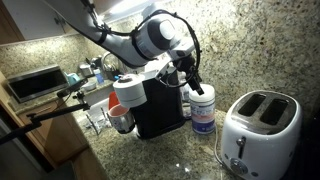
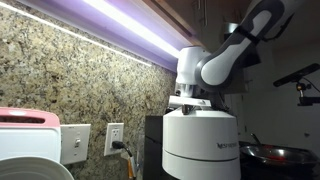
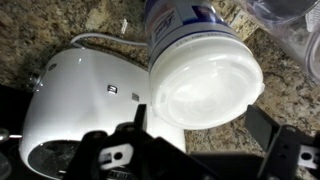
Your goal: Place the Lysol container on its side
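The Lysol container [image 1: 203, 110] is a white canister with a white lid and a blue-purple label. It stands upright on the granite counter between the black coffee machine [image 1: 157, 108] and the white toaster [image 1: 258, 135]. In the wrist view its round lid [image 3: 205, 85] fills the middle, with the label above it. The coffee machine's head looks to be the large white cylinder close to the camera in an exterior view [image 2: 200, 148]. My gripper [image 1: 193, 82] hangs right over the lid. Its fingers [image 3: 200, 132] are spread open on either side and hold nothing.
The toaster [image 3: 75, 105] stands close beside the container. A mug with a reddish inside [image 1: 126, 98] stands on the far side of the coffee machine. A granite backsplash with an outlet [image 2: 115, 138] runs behind. A toaster oven [image 1: 35, 82] sits far back.
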`<state>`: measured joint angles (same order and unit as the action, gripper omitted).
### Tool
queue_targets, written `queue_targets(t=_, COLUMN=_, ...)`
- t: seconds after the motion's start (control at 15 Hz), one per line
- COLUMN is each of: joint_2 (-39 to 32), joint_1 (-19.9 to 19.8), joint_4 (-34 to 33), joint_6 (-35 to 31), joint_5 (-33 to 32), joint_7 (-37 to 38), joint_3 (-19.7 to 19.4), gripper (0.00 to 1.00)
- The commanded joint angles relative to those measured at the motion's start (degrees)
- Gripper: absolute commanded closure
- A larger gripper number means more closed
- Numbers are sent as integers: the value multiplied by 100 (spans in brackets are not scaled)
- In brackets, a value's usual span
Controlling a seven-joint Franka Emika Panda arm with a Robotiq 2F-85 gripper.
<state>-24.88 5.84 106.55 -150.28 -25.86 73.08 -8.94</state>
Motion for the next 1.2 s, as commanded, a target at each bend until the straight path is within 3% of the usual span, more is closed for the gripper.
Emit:
queue_targets(t=0.0, joint_2=-127, joint_1=192, joint_4=-263, joint_6=-64, joint_5=68, joint_7=-2, joint_3=-178, gripper=0)
queue_targets(t=0.33, joint_2=-302, joint_1=36, joint_4=-533, joint_6=-60, joint_5=682, joint_7=-267, joint_3=30, gripper=0)
queue_targets(t=0.6, joint_2=-640, joint_1=-219, joint_4=-736, joint_6=2, joint_5=1682, joint_7=-1130, joint_3=300, gripper=0)
queue_targets(t=1.13, joint_2=-803, joint_1=178, joint_4=-937, joint_6=135, joint_5=1507, joint_7=-1164, joint_3=-182, gripper=0)
